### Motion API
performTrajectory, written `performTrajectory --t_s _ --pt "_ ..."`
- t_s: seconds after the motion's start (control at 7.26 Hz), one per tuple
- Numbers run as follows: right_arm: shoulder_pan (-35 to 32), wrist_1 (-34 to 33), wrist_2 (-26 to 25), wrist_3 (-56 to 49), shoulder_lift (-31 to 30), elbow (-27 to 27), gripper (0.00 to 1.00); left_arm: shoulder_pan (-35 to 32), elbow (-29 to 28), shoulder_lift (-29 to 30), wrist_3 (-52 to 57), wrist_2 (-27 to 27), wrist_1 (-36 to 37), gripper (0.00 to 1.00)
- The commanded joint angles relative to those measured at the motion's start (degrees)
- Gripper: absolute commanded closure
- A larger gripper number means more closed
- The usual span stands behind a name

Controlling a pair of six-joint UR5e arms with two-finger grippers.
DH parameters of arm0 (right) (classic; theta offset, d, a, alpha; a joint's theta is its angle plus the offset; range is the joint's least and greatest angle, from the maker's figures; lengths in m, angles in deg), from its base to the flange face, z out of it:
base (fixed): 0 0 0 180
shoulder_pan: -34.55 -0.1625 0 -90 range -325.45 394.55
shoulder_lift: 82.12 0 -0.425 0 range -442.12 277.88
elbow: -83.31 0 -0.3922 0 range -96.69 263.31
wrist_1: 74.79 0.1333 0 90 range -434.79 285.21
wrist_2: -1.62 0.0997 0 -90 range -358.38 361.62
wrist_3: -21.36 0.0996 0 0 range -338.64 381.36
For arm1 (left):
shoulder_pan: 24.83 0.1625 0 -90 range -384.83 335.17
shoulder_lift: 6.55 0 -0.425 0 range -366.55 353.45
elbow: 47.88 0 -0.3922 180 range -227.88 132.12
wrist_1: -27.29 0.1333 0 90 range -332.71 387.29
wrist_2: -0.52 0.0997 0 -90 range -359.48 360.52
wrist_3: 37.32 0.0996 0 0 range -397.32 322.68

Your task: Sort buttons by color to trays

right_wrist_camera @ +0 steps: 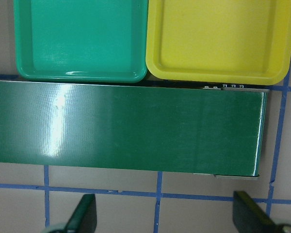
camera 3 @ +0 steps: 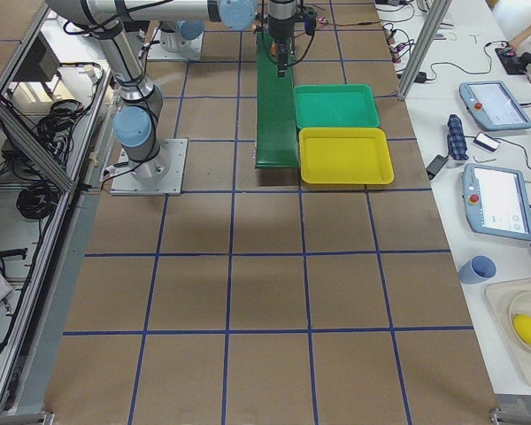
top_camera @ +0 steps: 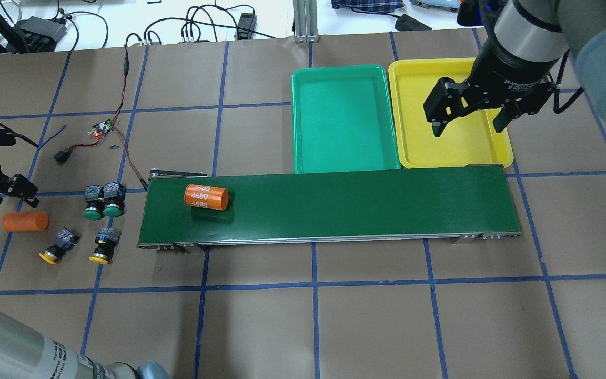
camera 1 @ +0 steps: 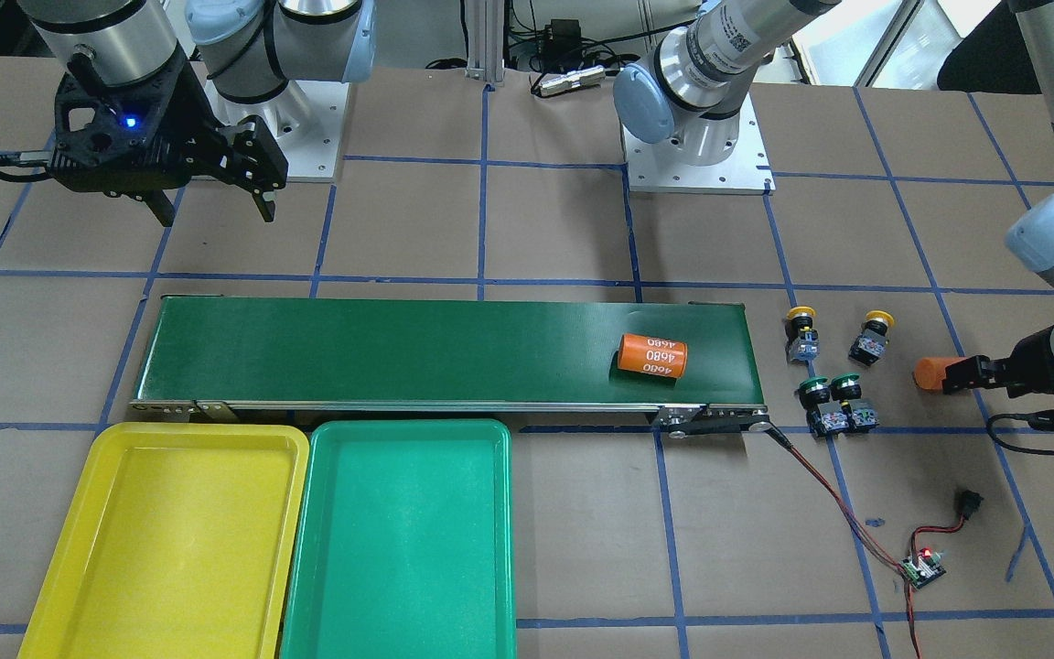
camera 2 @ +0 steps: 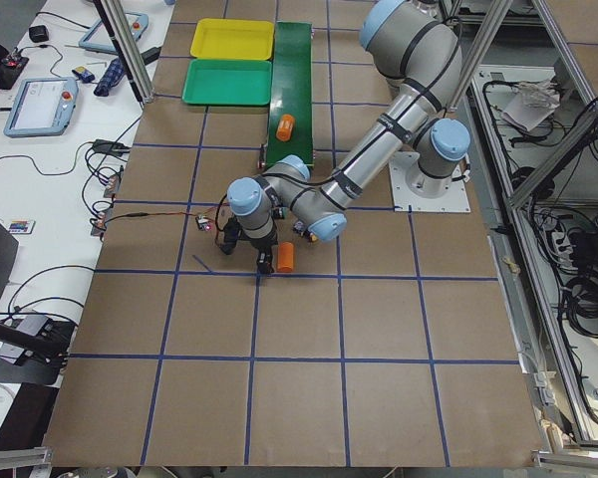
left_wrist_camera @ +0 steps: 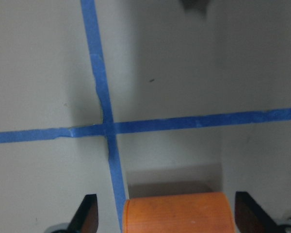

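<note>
Hazard entry: your left gripper [left_wrist_camera: 165, 204], fingers wide astride the lower-frame orange cylinder [left_wrist_camera: 177, 214], may seize it instead of buttons [top_camera: 92, 213]; right gripper [top_camera: 466, 129] fingers wide, empty.

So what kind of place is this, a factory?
More likely a robot lab than a factory: two robot arms bolted to a tape-gridded table, a little conveyor belt, and control tablets alongside.

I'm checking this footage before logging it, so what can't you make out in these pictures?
Buttons: body markings too small in overhead and front views; mostly hidden behind the left arm in the left side view.
Orange cylinder: blurred, cut off by the left wrist view's bottom edge; how low the left tool sits around it is unclear.
</note>
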Motion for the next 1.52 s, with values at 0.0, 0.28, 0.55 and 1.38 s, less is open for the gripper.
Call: performTrajectory --t_s 0.0,0.28,0.55,1.38 --pt "0.0 0.0 -0.1 0.0 0.1 0.2 0.00 0.0 -0.1 -0.3 0.2 -1.6 -0.6 0.02" --pt "0.0 0.0 0.0 0.0 0.1 0.2 0.00 0.3 0.4 0.2 0.8 -3.0 -0.8 0.00" --pt "0.0 0.0 0.0 -0.1 0.1 0.3 0.00 0.3 1.0 0.1 0.8 -2.8 -1.0 0.00" --pt "0.0 0.1 -0.6 -0.1 0.1 1.3 0.00 0.4 1.1 1.2 0.9 0.9 -4.1 0.00"
